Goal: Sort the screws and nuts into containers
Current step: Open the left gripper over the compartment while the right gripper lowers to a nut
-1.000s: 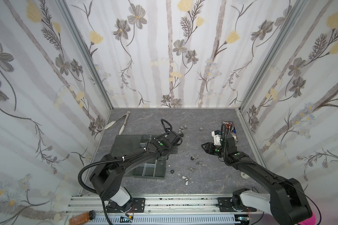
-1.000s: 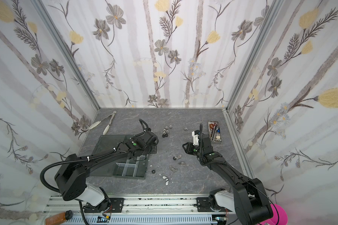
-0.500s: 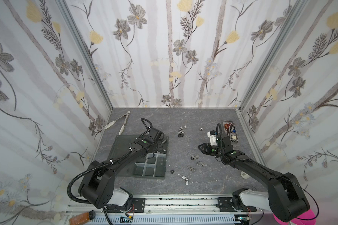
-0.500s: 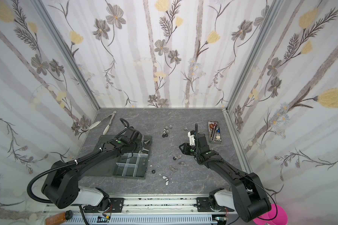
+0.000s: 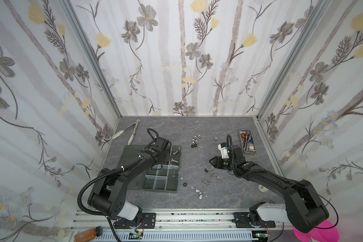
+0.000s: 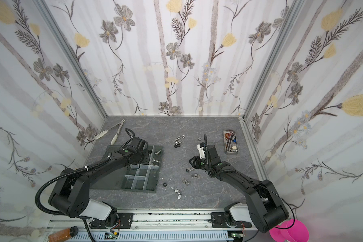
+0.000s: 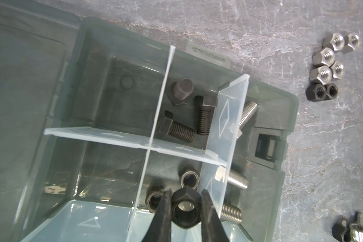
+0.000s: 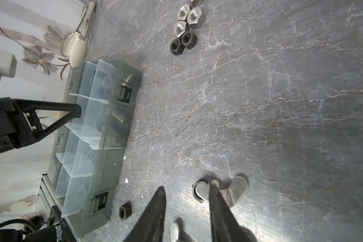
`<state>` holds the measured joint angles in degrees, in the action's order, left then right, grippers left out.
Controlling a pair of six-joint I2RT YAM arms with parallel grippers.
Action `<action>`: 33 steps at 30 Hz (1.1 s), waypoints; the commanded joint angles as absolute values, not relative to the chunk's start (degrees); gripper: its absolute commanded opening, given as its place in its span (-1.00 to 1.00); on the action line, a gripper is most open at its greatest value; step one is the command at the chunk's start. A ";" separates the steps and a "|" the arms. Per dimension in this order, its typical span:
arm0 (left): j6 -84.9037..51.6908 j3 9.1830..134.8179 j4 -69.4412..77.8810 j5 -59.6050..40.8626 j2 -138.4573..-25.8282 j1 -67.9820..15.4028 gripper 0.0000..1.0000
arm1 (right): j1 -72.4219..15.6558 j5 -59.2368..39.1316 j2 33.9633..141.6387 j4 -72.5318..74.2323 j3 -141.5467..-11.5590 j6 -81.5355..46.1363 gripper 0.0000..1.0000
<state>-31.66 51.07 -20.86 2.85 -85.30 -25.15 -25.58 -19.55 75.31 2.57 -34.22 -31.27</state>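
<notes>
In the left wrist view my left gripper [image 7: 184, 199] is shut on a black hex nut [image 7: 184, 209]. It hangs over a container [image 7: 170, 180] of the grey organiser tray [image 5: 134, 153] where two more black nuts [image 7: 189, 178] lie. Black screws [image 7: 203, 117] and silver screws [image 7: 247, 113] lie in neighbouring cells. My right gripper [image 8: 187, 186] is open and low over the table, with nothing between its fingers. One fingertip [image 8: 213, 185] stands over a silver wing nut [image 8: 237, 188]. Loose hex nuts [image 5: 195, 141] cluster mid-table.
More wing nuts [image 5: 199, 191] and a lone black nut [image 5: 184, 184] lie in front of the tray's right edge. Metal tongs [image 5: 127, 132] rest at the back left. A narrow metal tray of scissors [image 5: 247, 142] stands at the right wall.
My left gripper has swung left from beside the loose nut cluster to over the tray cells, carrying the black nut. My right gripper has shifted slightly left, towards the wing nuts.
</notes>
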 commanded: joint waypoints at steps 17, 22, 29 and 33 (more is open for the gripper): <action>-32.78 49.43 -19.16 4.92 -83.50 -25.01 -0.06 | -29.77 -18.15 75.40 4.75 -30.95 -32.22 -0.91; -32.96 49.48 -19.42 3.52 -79.96 -25.04 0.20 | -31.04 -17.40 75.63 5.02 -29.63 -32.84 -0.92; -32.60 49.97 -20.35 2.59 -75.33 -26.10 0.31 | -31.59 -16.05 78.63 7.04 -28.43 -33.26 -0.93; -32.55 49.75 -20.72 2.64 -72.48 -26.72 0.32 | -31.51 -14.97 81.89 7.17 -29.85 -32.90 -0.94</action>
<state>-31.97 49.50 -20.18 2.74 -73.97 -26.50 -31.53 -16.47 80.38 5.23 -28.82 -32.53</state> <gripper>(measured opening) 0.657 0.050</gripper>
